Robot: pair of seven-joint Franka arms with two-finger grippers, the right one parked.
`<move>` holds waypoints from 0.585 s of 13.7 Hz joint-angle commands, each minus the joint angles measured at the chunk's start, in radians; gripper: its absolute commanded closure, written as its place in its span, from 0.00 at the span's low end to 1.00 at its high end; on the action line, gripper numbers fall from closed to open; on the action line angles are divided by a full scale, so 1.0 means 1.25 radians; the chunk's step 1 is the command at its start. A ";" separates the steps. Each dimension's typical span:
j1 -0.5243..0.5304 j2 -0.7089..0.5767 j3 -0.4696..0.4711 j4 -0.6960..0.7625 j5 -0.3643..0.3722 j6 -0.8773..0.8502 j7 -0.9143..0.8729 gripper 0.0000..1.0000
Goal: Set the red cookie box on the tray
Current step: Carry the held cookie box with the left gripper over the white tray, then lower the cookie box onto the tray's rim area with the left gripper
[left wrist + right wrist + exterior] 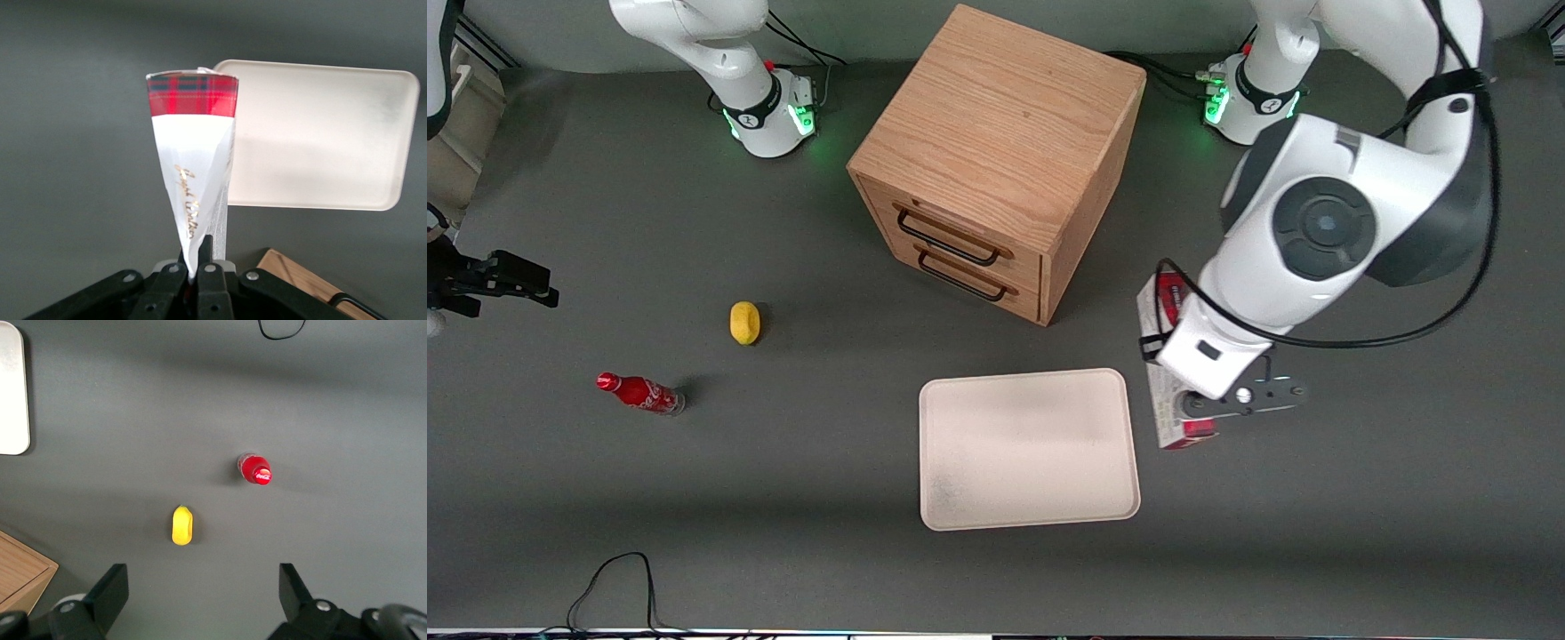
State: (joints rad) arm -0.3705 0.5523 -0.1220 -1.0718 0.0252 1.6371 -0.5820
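Clamping red cookie box (192, 143), gripper (198, 257) beside tray (1028, 449).

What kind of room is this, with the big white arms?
Probably a robot test lab. Two arms are bolted to a dark table set with props: a tray, a small wooden drawer cabinet. The gripper, beside the tray, is shut on a cookie box.

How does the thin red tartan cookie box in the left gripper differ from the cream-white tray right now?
The thin red-and-white cookie box is pinched in the gripper, off the table; the flat cream-white rectangular tray lies on the table with nothing on it. The box is narrow and printed, with a tartan end; the tray is far wider and plain. The box is beside the tray, not over it. Both are rectangular.
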 commanded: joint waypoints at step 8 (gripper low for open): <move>-0.041 0.137 0.017 -0.076 0.047 0.231 -0.011 1.00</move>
State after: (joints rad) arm -0.4107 0.7037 -0.1101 -1.0969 0.0642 1.8117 -0.5822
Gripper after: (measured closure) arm 0.969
